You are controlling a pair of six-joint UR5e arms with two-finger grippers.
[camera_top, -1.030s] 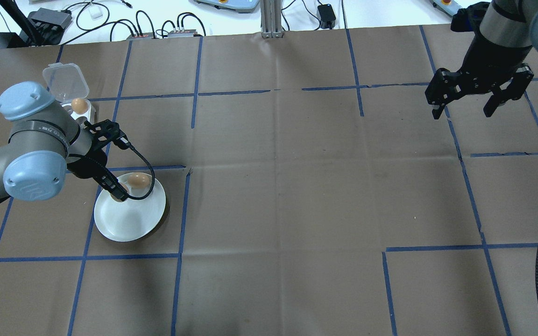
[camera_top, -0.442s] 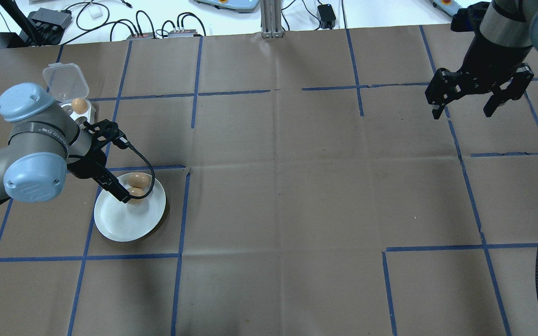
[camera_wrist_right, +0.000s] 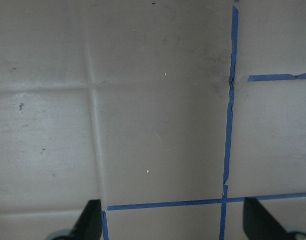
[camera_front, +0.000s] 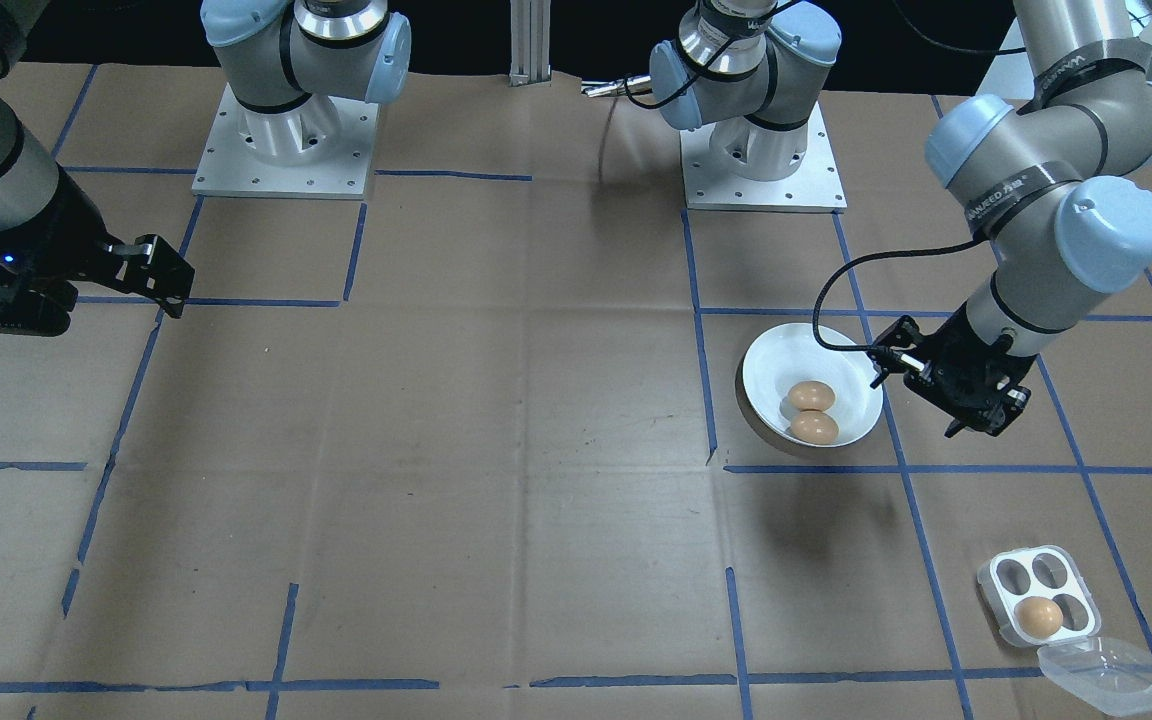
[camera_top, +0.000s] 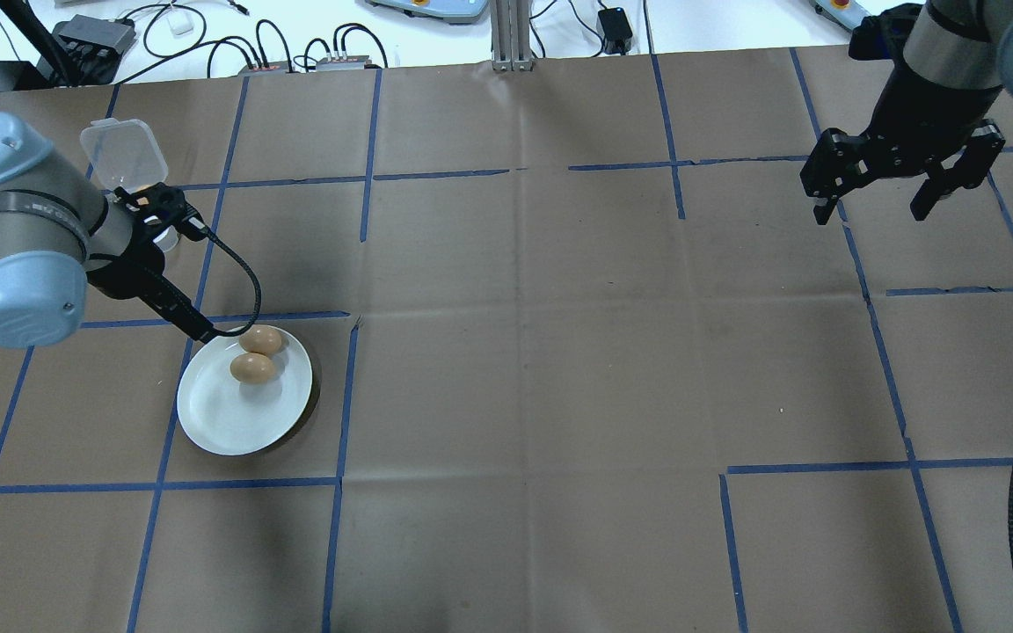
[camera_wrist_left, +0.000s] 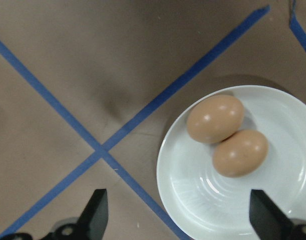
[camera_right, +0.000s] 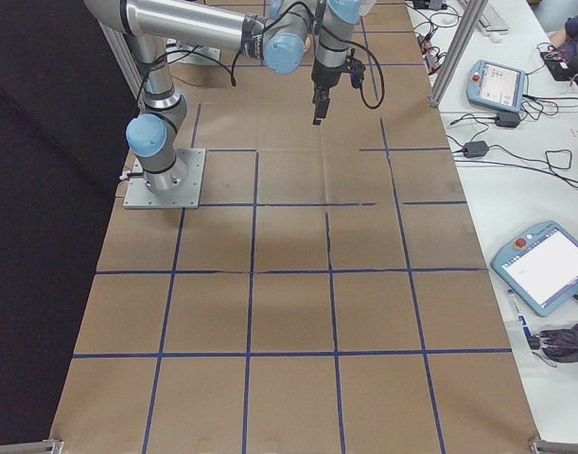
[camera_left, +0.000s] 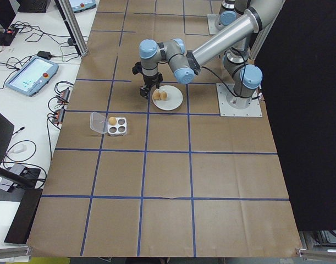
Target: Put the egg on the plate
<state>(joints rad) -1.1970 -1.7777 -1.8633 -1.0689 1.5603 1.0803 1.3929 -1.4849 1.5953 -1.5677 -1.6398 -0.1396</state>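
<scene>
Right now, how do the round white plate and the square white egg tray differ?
The plate is round, plain and shallow; the egg tray is square, with four cups and a clear lid lying open beside it. The plate holds two brown eggs lying side by side and touching; the tray holds one egg, with three cups bare. The left arm's fingers hover at the plate's edge, away from the tray. Both are white and rest on the brown table.

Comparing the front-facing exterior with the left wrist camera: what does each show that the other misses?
Only the front-facing view shows the square white four-cup egg tray with one brown egg in it, its clear lid open, and the right gripper. Only the wrist view shows the left gripper's fingertips close up, spread wide, empty. Both show the round white plate holding two touching brown eggs.
</scene>
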